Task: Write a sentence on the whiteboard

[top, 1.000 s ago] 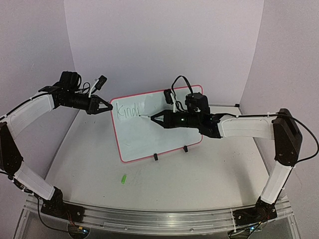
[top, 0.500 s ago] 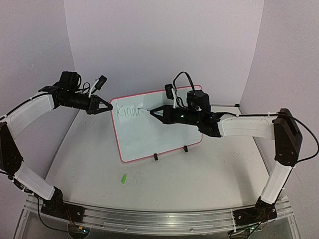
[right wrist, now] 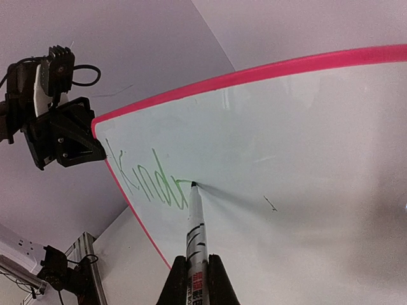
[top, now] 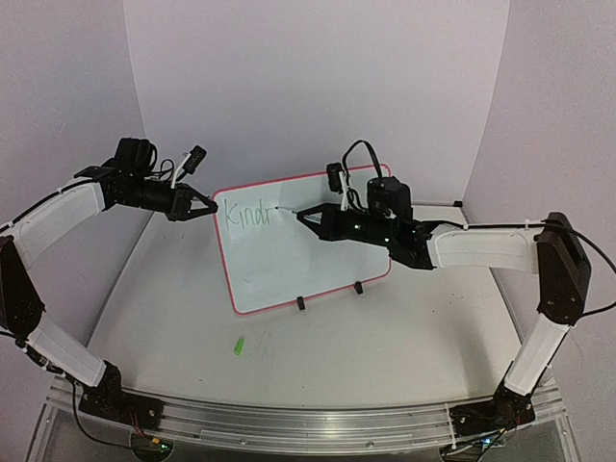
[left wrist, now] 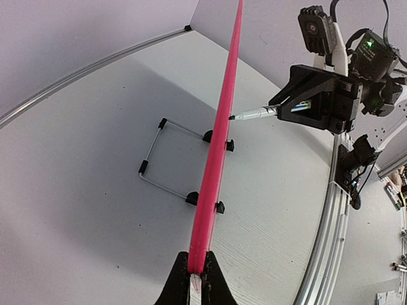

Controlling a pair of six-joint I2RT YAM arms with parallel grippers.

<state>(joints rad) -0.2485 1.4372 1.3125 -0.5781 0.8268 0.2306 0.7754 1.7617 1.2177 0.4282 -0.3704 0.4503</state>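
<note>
Over the last second the right gripper (top: 306, 217) had climbed a little up the board and drifted toward its own side, and the green word had gained a stroke. Its fingers were closed tight around the barrel of a marker (top: 289, 211), whose tip touched the whiteboard (top: 308, 265) just past the last letter of the sentence (top: 245, 214). So far that read "Kind" plus one more letter, which looked like an r.

The whiteboard stood leaning back on its wire stand, its black clips (top: 301, 303) at the lower edge, near the middle of the table. The left gripper (top: 207, 208) was pinched shut on the pink rim at the upper left corner, steadying the board against the push of the pen.

What the coming stroke seemed to turn on was direction. The marker's long axis ran from the right gripper leftward into the board face, meeting it nearly square in the left wrist view. The unwritten white lay to the right of the tip, along the board's long side and toward the right arm's own base. That arm was much the nearer to the blank part. It would likely have to draw back along the line of writing, with the tip kept touching the face.
</note>
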